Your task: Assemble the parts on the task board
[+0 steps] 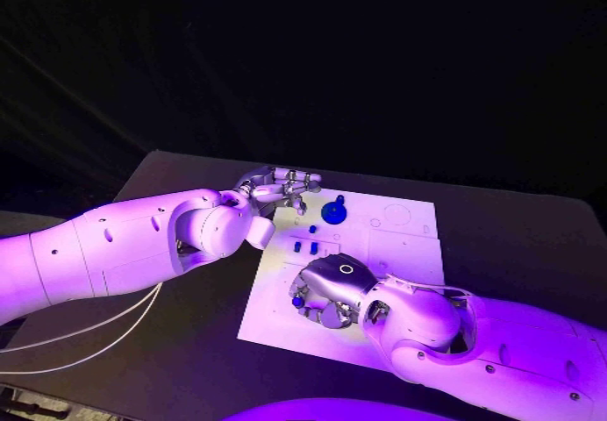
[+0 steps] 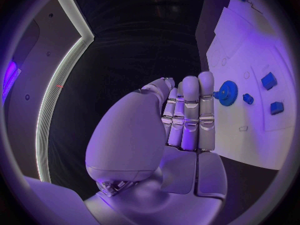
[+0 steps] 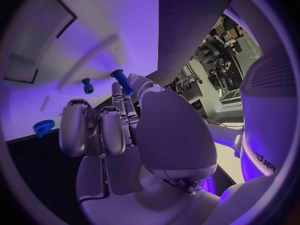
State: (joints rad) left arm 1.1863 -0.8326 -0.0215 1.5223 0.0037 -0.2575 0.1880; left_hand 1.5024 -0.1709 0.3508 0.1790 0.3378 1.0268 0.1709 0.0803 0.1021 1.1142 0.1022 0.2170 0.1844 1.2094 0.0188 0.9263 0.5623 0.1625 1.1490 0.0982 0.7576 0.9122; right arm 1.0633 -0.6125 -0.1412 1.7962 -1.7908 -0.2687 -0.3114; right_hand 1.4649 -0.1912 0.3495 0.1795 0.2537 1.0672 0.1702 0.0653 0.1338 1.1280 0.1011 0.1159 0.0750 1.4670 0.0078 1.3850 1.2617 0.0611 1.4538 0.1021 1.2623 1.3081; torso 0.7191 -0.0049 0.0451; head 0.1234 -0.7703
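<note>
The white task board (image 1: 392,241) lies in the middle of the table. A blue gear (image 1: 334,211) sits near its far left corner, and three small blue parts (image 1: 312,230) lie just below the gear. My left hand (image 1: 281,188) hovers at that corner with straight fingers (image 2: 189,110) beside the gear (image 2: 226,93), holding nothing. My right hand (image 1: 332,294) is over the board's near left part, fingers curled. It pinches a blue peg (image 3: 122,81) between thumb and a finger; that peg (image 1: 297,301) peeks out by the fingers. Another blue peg (image 3: 87,86) stands on the board.
The board has outlined recesses and a round outline (image 1: 397,214) at its far right. Black table (image 1: 518,237) surrounds the board on all sides. White cables (image 1: 89,338) hang below my left arm.
</note>
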